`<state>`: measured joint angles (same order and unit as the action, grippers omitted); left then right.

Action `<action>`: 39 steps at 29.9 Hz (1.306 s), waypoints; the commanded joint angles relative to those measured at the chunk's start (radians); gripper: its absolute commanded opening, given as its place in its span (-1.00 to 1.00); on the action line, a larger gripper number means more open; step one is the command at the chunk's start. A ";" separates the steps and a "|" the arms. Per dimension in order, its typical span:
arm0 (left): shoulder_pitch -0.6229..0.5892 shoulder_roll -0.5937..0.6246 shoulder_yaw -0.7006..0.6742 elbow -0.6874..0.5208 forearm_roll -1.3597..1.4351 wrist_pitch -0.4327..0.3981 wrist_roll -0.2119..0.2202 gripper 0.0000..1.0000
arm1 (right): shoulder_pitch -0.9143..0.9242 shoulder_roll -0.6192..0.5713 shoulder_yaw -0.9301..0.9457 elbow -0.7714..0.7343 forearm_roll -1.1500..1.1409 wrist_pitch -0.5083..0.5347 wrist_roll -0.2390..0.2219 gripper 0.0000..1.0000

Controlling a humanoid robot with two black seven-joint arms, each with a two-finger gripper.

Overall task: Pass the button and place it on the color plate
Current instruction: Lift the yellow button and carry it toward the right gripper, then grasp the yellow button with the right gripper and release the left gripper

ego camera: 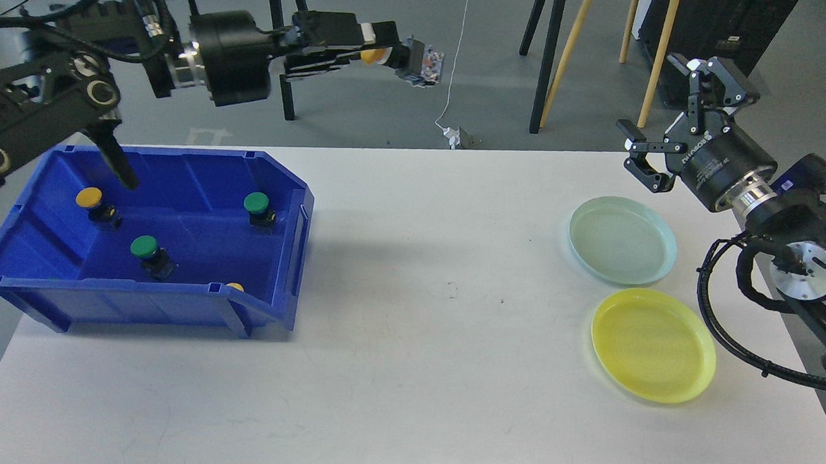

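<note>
My left gripper [387,47] is raised high above the table's back edge, pointing right, shut on a yellow button [370,56] with a dark base. The blue bin [278,303] at the left holds two green buttons [255,202] [144,247], a yellow button [88,198] and another yellow one [235,287] half hidden behind the front wall. My right gripper [663,121] is open and empty, above the table's back right, just behind the pale green plate [622,240]. The yellow plate [653,343] lies in front of that one.
The white table [421,345] stretches between bin and plates. Chair and easel legs [546,55] stand on the floor behind the table. My right arm's cables [726,333] hang beside the yellow plate.
</note>
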<state>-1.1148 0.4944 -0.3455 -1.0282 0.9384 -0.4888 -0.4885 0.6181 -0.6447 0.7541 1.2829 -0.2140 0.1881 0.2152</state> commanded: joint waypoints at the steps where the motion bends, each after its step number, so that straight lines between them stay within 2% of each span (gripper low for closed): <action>1: 0.039 -0.131 -0.004 0.123 -0.094 0.000 0.000 -0.93 | -0.001 -0.018 -0.077 0.102 -0.008 -0.007 0.042 1.00; 11: 0.098 -0.214 -0.003 0.163 -0.196 0.000 0.000 -0.93 | 0.038 0.083 -0.117 0.082 -0.019 -0.007 0.113 0.98; 19: 0.118 -0.240 -0.003 0.168 -0.211 0.000 0.000 -0.92 | 0.129 0.151 -0.234 0.024 -0.022 -0.007 0.116 0.98; 29: 0.119 -0.241 -0.004 0.180 -0.217 0.000 0.000 -0.92 | 0.140 0.194 -0.245 -0.004 -0.024 -0.013 0.116 0.94; 33: 0.119 -0.241 -0.003 0.188 -0.217 0.000 0.000 -0.92 | 0.144 0.217 -0.243 -0.023 -0.022 -0.015 0.118 0.84; 39: 0.119 -0.243 -0.004 0.188 -0.228 0.000 0.000 -0.92 | 0.161 0.272 -0.243 -0.048 -0.025 -0.015 0.119 0.55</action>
<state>-0.9956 0.2518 -0.3490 -0.8407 0.7188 -0.4888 -0.4887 0.7751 -0.3966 0.5098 1.2467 -0.2377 0.1732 0.3331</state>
